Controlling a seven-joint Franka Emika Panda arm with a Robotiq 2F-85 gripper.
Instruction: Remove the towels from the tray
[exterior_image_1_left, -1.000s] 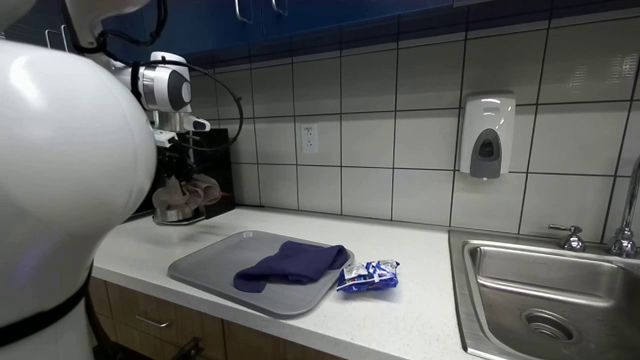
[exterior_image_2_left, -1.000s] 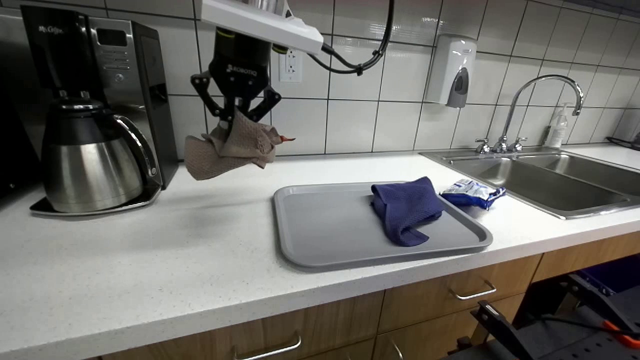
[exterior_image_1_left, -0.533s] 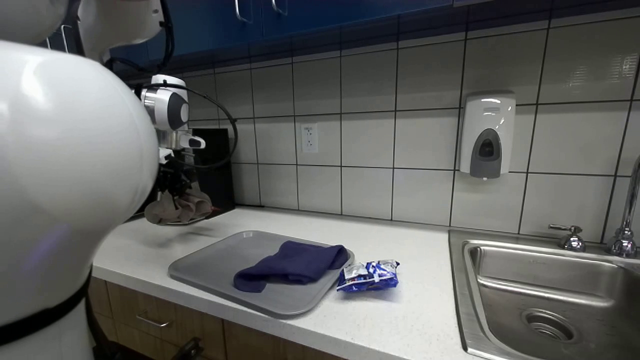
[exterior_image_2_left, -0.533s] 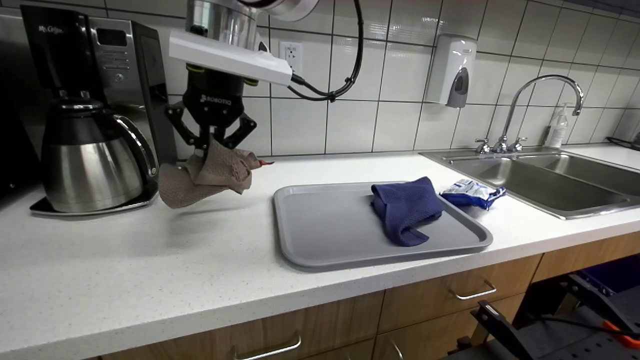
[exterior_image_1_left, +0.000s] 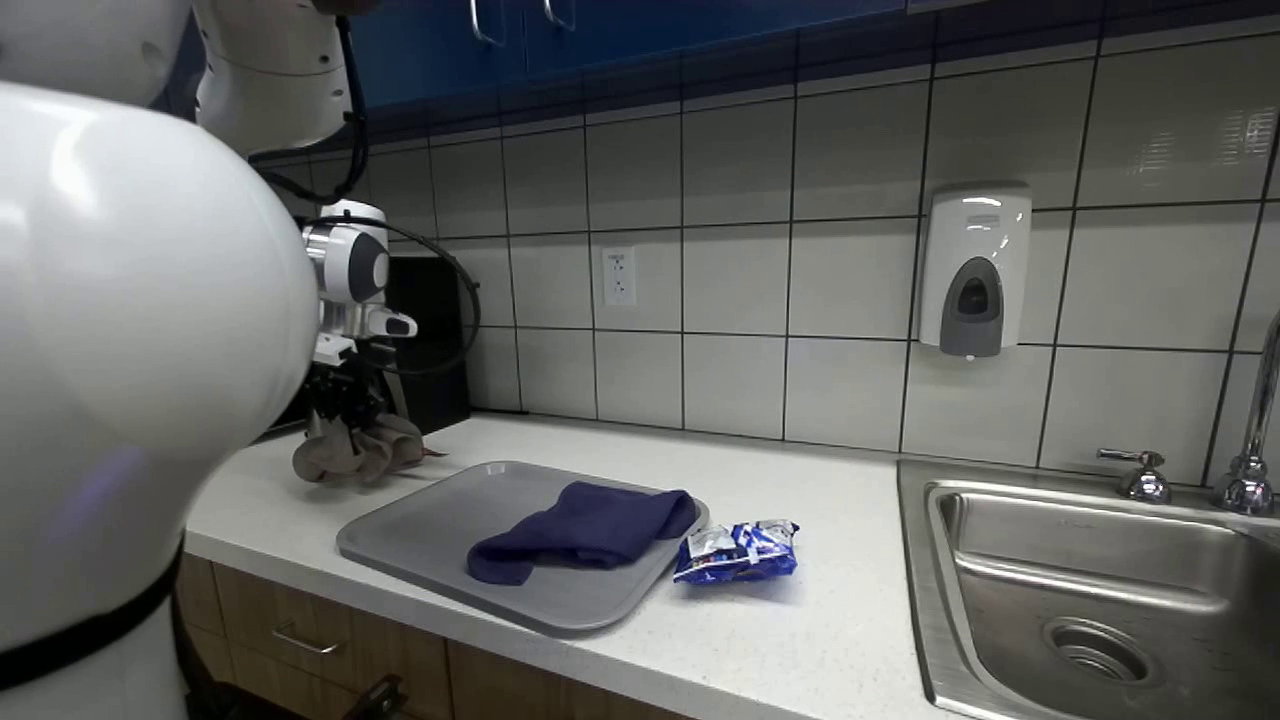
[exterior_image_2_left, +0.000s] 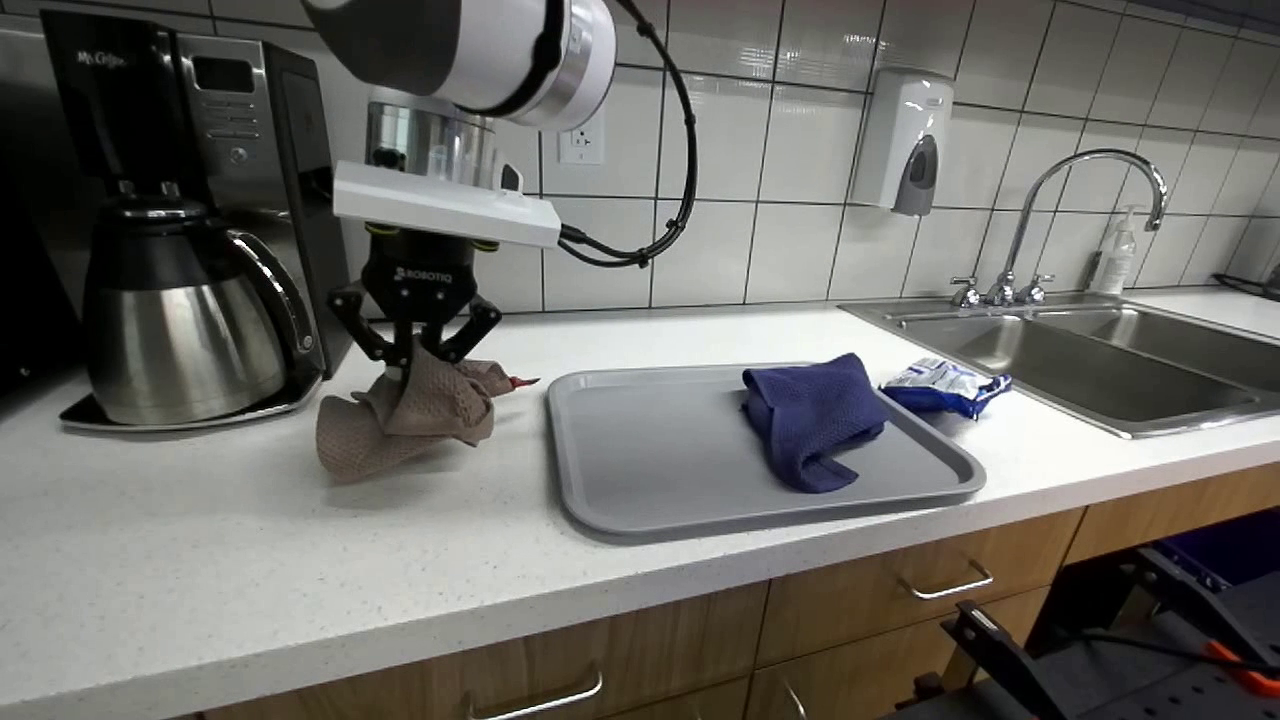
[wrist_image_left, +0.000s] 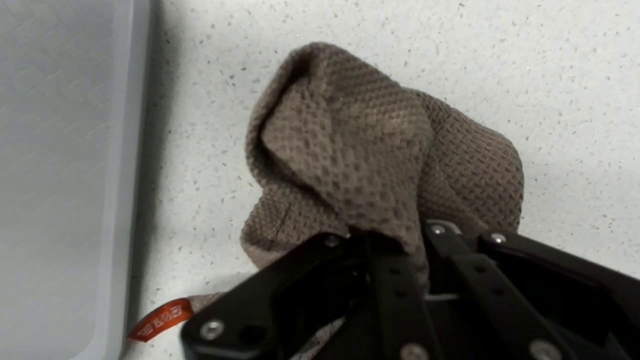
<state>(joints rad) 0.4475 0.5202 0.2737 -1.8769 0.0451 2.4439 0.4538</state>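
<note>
Back from the front counter edge, beside the grey tray, the gripper pinches the brown waffle towel tight; lower it softly, then let go.

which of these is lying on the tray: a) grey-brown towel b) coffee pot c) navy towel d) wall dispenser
c: in both exterior views the navy towel lies on the tray, while the gripper holds the grey-brown towel off to its side.

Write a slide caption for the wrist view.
The pincer grips the brown towel over the counter beside the tray, red tag showing.
</note>
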